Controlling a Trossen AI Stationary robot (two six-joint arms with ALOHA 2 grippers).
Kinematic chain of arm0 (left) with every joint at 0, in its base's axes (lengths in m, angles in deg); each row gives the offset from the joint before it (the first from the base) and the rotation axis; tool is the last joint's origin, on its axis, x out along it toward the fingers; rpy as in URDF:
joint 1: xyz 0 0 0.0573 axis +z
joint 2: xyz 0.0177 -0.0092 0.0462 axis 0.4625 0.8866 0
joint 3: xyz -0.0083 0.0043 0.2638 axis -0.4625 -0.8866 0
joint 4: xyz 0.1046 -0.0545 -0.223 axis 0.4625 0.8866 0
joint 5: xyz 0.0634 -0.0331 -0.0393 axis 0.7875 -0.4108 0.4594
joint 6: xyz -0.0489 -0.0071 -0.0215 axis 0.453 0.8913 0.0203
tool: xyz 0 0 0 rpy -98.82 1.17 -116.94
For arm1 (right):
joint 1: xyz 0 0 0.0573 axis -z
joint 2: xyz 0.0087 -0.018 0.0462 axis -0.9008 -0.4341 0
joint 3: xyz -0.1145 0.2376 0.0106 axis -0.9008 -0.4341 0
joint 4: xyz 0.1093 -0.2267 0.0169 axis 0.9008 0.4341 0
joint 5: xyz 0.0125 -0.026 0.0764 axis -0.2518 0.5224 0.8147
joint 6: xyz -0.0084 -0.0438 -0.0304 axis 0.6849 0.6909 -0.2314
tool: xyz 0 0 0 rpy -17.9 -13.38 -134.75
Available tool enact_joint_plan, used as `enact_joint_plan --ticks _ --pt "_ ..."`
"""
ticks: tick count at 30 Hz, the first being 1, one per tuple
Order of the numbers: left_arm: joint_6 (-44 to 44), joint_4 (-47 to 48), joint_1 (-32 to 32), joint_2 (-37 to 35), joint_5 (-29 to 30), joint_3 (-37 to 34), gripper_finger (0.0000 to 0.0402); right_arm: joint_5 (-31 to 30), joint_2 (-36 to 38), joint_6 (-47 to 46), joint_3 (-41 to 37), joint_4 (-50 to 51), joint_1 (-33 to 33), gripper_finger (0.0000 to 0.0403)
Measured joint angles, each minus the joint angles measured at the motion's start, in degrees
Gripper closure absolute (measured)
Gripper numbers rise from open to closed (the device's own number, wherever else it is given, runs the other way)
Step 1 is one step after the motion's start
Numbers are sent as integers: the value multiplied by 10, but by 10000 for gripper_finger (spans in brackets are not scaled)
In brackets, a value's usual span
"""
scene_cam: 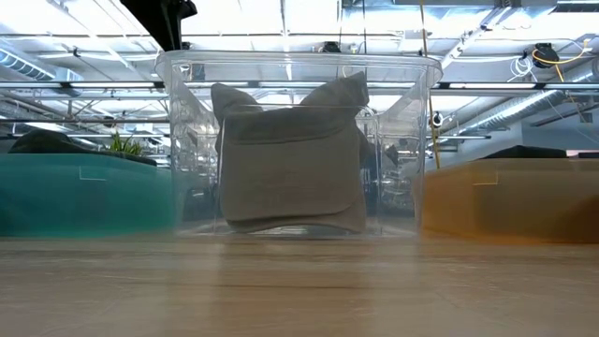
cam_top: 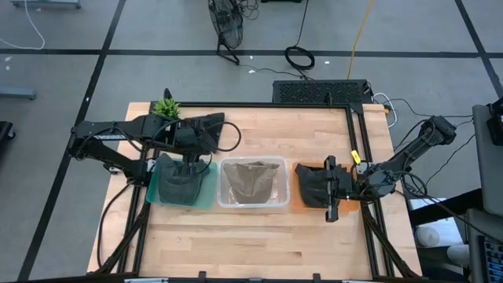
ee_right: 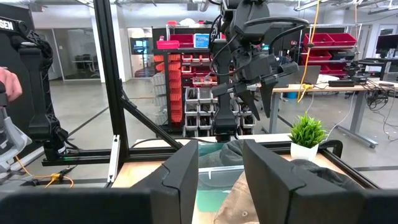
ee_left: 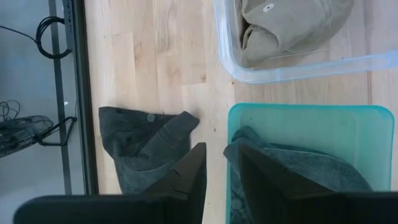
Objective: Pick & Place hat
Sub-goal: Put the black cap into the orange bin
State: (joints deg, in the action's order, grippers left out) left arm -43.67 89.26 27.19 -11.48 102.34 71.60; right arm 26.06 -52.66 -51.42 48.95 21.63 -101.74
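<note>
Four hats: one dark hat [ee_left: 146,146] is being left on the table behind the teal bin [cam_top: 206,196]; others are binned.
Left gripper [ee_left: 214,177]: being held slightly parted, empty, above it.
Right gripper [ee_right: 221,171]: being held apart, empty, over the orange bin [cam_top: 300,168].
Progress: placement is judged unfinished.

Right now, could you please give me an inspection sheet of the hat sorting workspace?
Surface: wooden table, bare along the front.
Job's things: teal bin holds a dark grey hat; clear bin holds a tan hat; orange bin holds a dark hat; another dark hat lies on the wood beside the teal bin.
Clutter: small potted plant at the back left.
Grippers: left gripper open above the teal bin's edge; right gripper open over the orange bin.
Cables: black cable coil and a yellow cable on the floor.
Surroundings: shelving with red bins beyond the table.
</note>
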Motion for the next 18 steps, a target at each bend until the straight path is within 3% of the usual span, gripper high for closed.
enact_joint_plan --ticks 18 --pt "-13 0 0 0 1 0 300 0 0 0 0 0 0 289"
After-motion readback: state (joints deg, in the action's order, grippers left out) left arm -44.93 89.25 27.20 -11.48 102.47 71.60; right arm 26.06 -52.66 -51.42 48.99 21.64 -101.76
